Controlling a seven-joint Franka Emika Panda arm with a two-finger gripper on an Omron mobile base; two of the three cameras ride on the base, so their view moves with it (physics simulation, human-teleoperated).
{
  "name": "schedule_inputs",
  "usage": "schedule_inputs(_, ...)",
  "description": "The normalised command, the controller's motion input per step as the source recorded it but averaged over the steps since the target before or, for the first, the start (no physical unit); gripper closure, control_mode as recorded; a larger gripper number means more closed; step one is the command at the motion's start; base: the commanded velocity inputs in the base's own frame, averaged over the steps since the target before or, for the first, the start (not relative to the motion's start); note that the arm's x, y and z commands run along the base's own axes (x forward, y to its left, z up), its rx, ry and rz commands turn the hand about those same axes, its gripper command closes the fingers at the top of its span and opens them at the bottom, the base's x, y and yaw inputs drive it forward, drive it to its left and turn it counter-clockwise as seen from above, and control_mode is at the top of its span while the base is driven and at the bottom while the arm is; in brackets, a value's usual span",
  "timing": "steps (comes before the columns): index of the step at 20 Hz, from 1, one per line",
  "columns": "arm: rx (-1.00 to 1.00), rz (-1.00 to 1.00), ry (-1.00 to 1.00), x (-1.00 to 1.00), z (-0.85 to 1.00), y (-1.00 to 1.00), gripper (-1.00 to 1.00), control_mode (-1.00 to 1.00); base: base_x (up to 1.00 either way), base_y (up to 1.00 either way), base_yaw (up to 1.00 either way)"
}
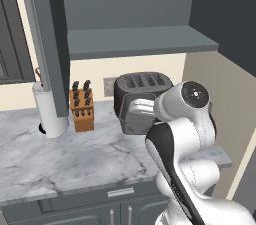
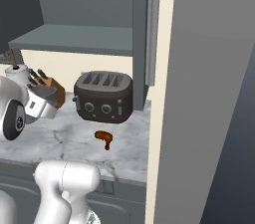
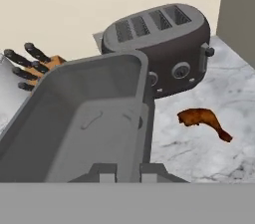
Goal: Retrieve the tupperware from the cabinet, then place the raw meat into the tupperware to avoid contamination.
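Clamped on the near wall of the tupperware [image 3: 84, 118], the claw [image 3: 121, 172] sits at the bottom centre of the hand view, its two dark fingertips [image 3: 102, 170] close together on the container's rim. The tupperware takes up the lower left of that view, open side showing and nothing inside it. In the left base view the same grey container [image 1: 136, 114] hangs in front of the toaster [image 1: 142, 85] near the frame's centre, partly hidden by the arm's white wrist.

The raw meat [image 3: 203, 121] lies on the marble desk [image 3: 199, 153] at the right middle of the hand view, just beside the tupperware and apart from it. In the right base view it [image 2: 104, 138] rests at lower centre, in front of the black toaster [image 2: 103, 96].

A knife block [image 1: 82, 106] stands at the left middle of the left base view, with a white cylindrical holder [image 1: 50, 109] to its left. The cabinet [image 1: 140, 39] crosses the top of that view with its door open and its grey shelf bare.
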Motion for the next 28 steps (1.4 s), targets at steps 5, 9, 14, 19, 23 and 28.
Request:
schedule_inputs(5,-0.06,0.00,0.07,-0.01,-0.41,-0.08,1.00,-1.00,0.00,0.00,0.00)
schedule_inputs(9,-0.06,0.00,0.07,0.00,-0.39,-0.11,1.00,-1.00,0.00,0.00,0.00)
schedule_inputs(14,-0.05,0.00,0.05,0.02,-0.37,-0.15,1.00,-1.00,0.00,0.00,0.00)
schedule_inputs(19,-0.03,0.00,0.02,0.13,-0.34,-0.12,1.00,-1.00,0.00,0.00,0.00)
schedule_inputs(23,-0.01,0.00,0.00,0.28,-0.32,-0.08,1.00,-1.00,0.00,0.00,0.00)
schedule_inputs(28,-0.01,0.00,0.00,0.35,-0.34,-0.02,1.00,-1.00,0.00,0.00,0.00)
